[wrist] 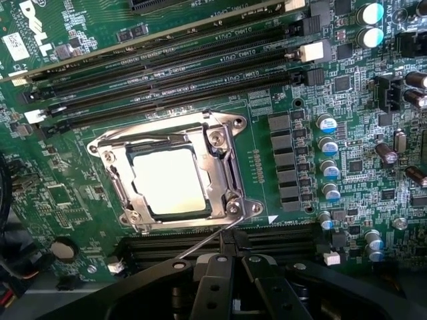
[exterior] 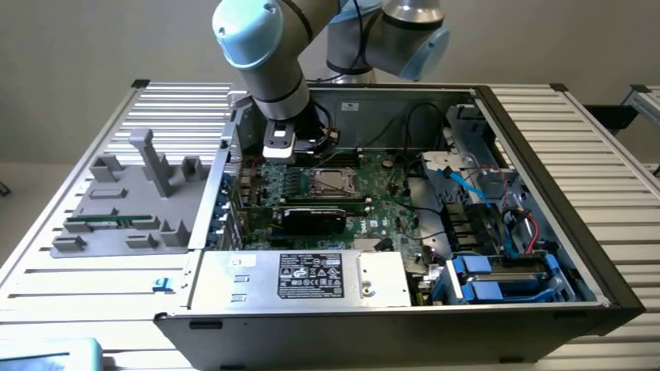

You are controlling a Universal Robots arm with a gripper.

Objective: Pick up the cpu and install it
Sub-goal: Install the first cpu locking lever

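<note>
From the wrist view you see the hand's fingers and the bars behind them. The bars are cut off at the edge. The dark fingers are pressed close together and there is nothing between them. In the exterior view the hand [exterior: 280, 152] hangs under the arm [exterior: 266, 54], low inside the computer case [exterior: 413, 332]. It is dark against the dark parts behind it, so the fingers are hard to make out there.

The cpu [wrist: 167, 181] is not in the hand. It lies flat in its socket on the green board [wrist: 60, 197], with a shiny metal frame [wrist: 223, 160] all around it. The frame covers the cpu's edges, and you cannot tell if it is locked down. A thin wire lever [wrist: 203, 242] runs from the frame's corner toward the fingers. In the exterior view the cpu [exterior: 330, 182] sits just beside the hand, toward the exterior view's right.

The case lies open on the counter [exterior: 62, 270]. Inside it are the green board, a black card [exterior: 314, 219] and a silver box [exterior: 309, 277] with a label. A few cables cross the side at the exterior view's right.

A grey tray [exterior: 103, 174] rests on the counter beside the case. A long green stick [exterior: 103, 222] lies in it.
</note>
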